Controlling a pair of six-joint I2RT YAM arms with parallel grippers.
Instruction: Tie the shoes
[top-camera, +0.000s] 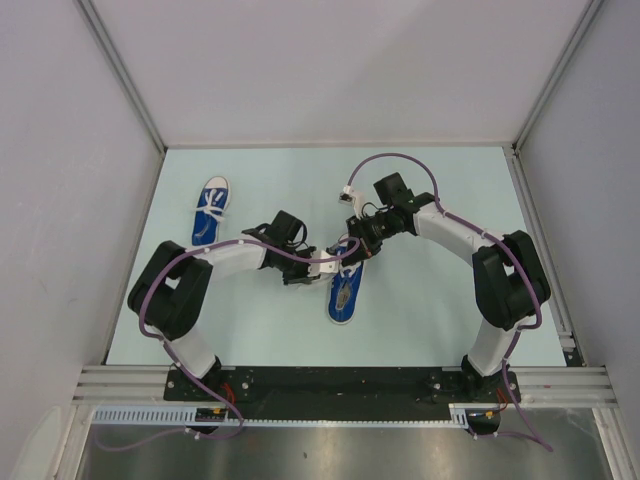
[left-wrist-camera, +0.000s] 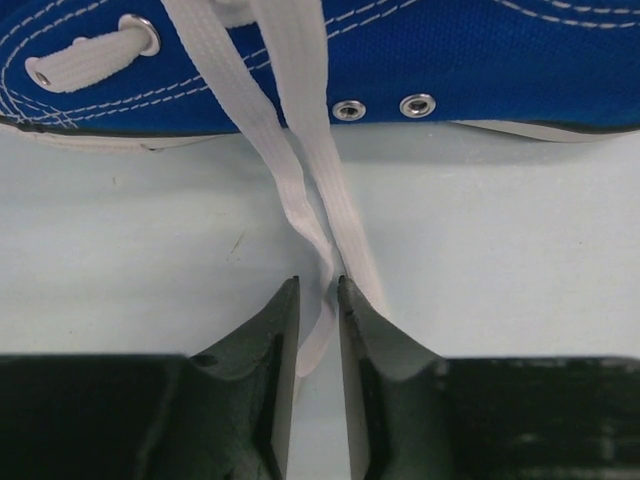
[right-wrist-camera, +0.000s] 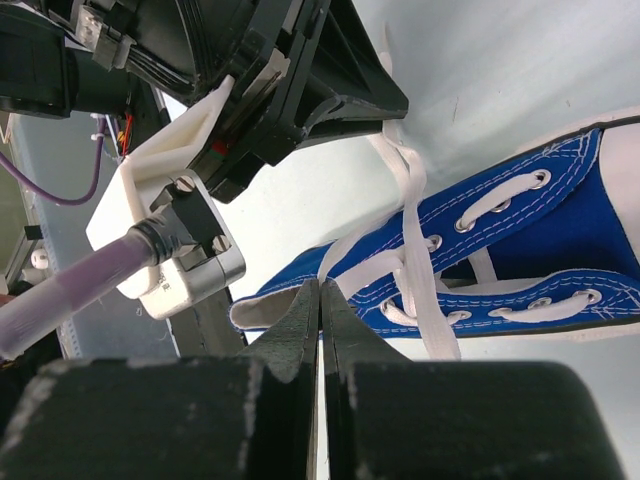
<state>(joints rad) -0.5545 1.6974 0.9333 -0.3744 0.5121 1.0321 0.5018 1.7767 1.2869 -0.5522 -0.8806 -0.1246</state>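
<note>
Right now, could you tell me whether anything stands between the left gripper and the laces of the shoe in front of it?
Nothing visible does. The laces run from the shoe across the table straight between the fingers of the left gripper, with nothing in front of them.

tabletop (top-camera: 440, 320): pale green | walls (top-camera: 60, 150): white | aluminium rail (top-camera: 120, 382): near edge

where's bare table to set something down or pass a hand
Free: far right corner beyond the right arm; near strip between near shoe and base plate. Crowded: that shoe, left tool and right tool at its laces.
</note>
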